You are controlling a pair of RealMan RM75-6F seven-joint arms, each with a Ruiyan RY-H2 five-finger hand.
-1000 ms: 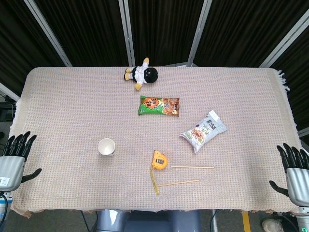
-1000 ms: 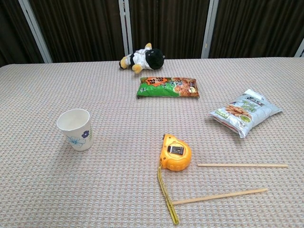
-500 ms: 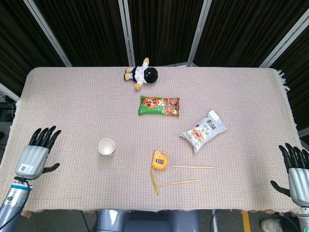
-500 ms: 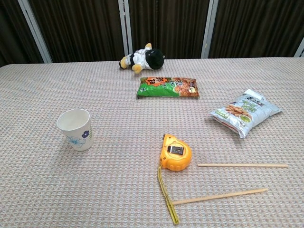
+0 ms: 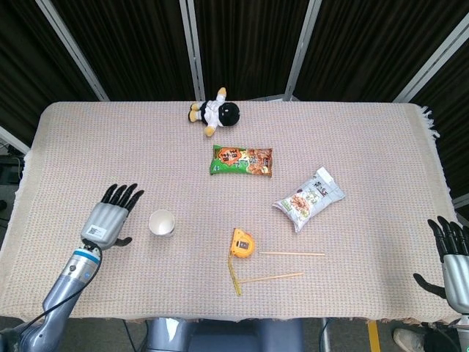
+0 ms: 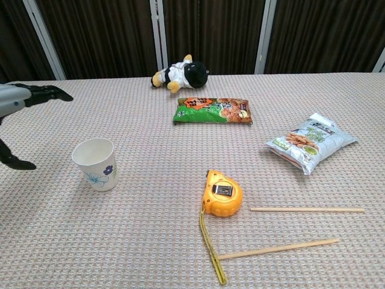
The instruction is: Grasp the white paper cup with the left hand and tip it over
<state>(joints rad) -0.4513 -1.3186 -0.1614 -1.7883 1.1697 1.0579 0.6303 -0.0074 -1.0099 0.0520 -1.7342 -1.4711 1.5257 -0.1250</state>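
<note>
White paper cup (image 5: 162, 222) stands on the woven cloth (image 5: 88, 147), near the front left, with its mouth up and its long side going straight up and down. We see our left hand (image 5: 108, 218) just beside it, on its left, fingers spread wide, holding nothing and not touching it. We think we are at the reaching step. Next the hand must slide right, wrap the cup's side, then tip it over.

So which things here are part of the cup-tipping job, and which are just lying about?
Job: white paper cup, upright; left hand, open beside it, not touching.

Lying about: plush doll, green snack packet, white snack bag, yellow tape measure, two wooden sticks, right hand.
</note>
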